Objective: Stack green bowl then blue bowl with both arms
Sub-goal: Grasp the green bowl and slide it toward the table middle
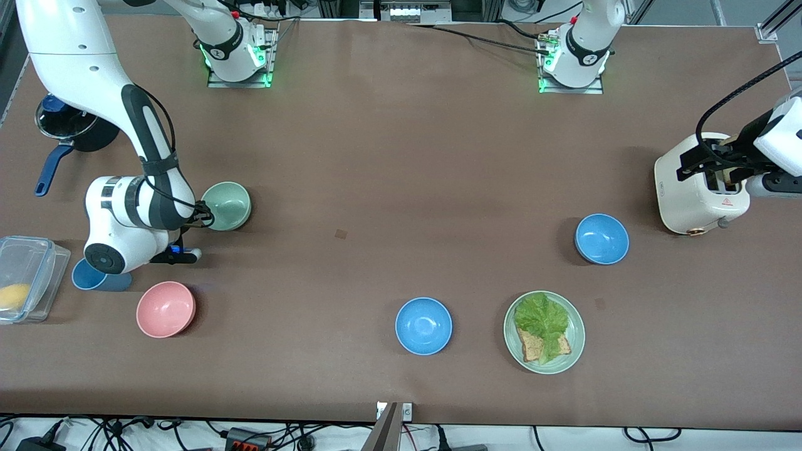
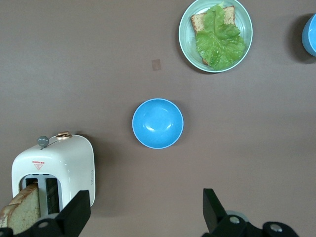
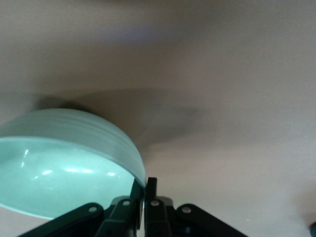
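The green bowl [image 1: 227,205] is pale sage. Two bowls [image 1: 423,326] [image 1: 601,238] are sky blue, one [image 1: 165,309] pink. The toaster [image 1: 694,191] is cream; the table [image 1: 401,163] plain brown.

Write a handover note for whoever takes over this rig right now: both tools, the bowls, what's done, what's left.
Right tool: shut on the green bowl's rim, at the right arm's end of the table; bowl seems not yet lifted.
Left tool: open, empty, above the table by the toaster, waiting.
Blue bowls: one near the toaster, under the left wrist camera; the other nearer the front camera, beside the plate.
Done: green bowl gripped.
Left: place the green bowl, pick a blue bowl and stack them. Nothing stacked yet.
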### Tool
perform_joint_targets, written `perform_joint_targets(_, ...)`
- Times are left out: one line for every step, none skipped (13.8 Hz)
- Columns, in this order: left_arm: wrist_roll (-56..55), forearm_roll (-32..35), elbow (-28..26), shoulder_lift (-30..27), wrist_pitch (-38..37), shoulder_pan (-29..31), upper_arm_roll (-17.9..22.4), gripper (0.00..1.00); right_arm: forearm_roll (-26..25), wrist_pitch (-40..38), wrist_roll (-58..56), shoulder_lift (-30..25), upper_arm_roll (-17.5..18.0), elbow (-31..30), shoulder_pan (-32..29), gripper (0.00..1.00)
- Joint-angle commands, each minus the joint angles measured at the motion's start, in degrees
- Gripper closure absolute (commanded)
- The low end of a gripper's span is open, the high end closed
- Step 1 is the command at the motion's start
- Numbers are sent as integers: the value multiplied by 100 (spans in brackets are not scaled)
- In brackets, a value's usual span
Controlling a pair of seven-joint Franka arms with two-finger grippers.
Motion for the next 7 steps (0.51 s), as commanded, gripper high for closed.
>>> perform_joint_targets(-27,-108,26,-12,-52,28,1,0,369,-13,-53,-64,41,-8,-12,100)
perform_joint_targets(-27,-108,26,-3,-52,28,1,0,511,-57,-79,-73,50,18,-3,100)
perform_joint_targets(-27,-108,26,-3,-52,28,1,0,712,-153,-80,-117,128,97,5,100)
perform_joint_targets(-27,-108,26,-3,-52,28,1,0,853,-311,-97,-126,233,272,5,100)
perform_joint_targets(-27,-108,26,-3,-52,28,1,0,933,-443,-88,-126,409,430,5,100)
perform_joint_targets(-27,-108,34,5,-52,28,1,0,1056,-470,-1,-126,654,588,5,100)
perform_joint_targets(-27,-108,34,5,-52,28,1,0,1196,-471,60,-126,865,755,49,100)
